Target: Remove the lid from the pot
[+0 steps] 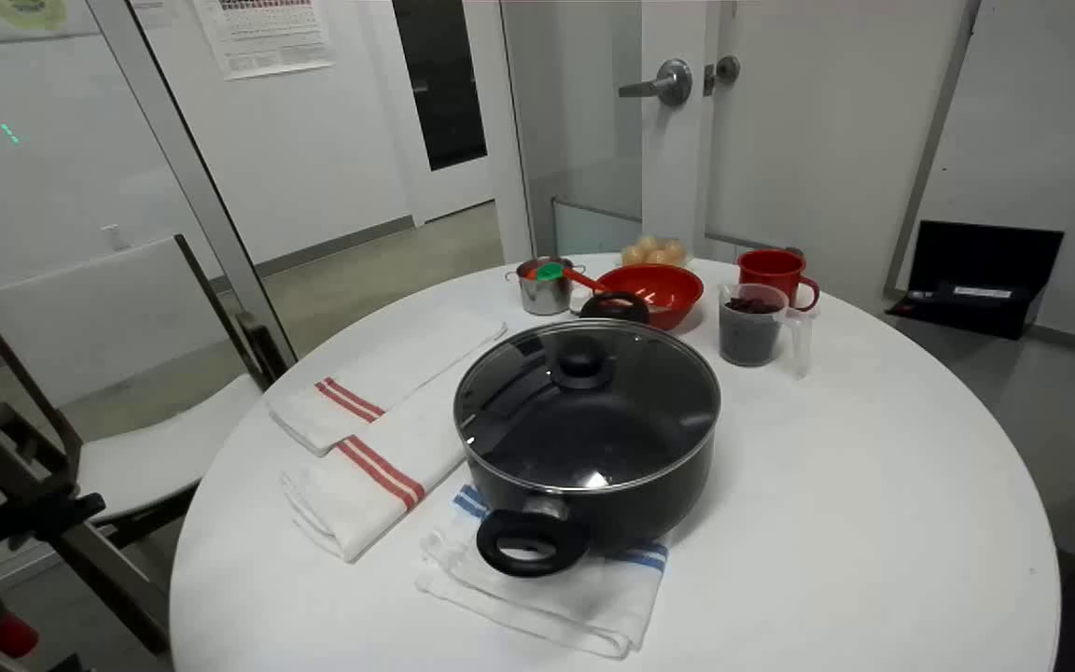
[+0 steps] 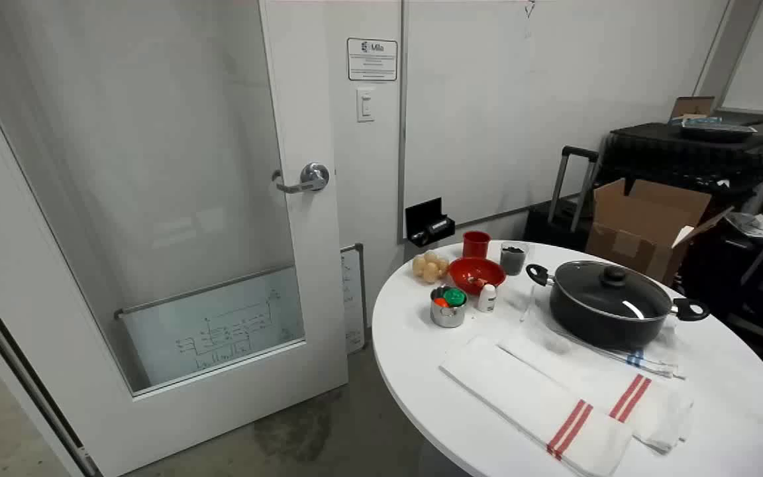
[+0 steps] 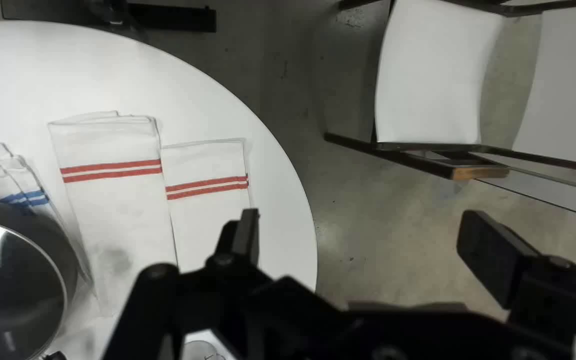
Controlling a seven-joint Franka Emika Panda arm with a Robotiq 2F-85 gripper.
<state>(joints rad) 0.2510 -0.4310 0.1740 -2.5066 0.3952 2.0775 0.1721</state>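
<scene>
Black and wide, the pot [image 1: 640,515] stands mid-frame in an exterior view under its round, metal-rimmed glass lid [image 1: 587,406]. Two red-striped cloths [image 3: 118,215] and one blue-striped cloth [image 1: 547,597] lie folded on the table [image 1: 855,485]. Low in the wrist view the jaws gape; only an exterior view shows the cardboard box [image 2: 633,245].

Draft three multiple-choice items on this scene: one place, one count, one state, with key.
1. Where is the lid?
A in the red bowl
B on the pot
C on a chair

2. How many red-striped towels?
A two
B four
C six

3. How is the claw?
A shut
B shut on the lid
C open

1 B: it covers the pot in both exterior views.
2 A: two lie side by side in the wrist view.
3 C: its fingers stand apart there.
</scene>
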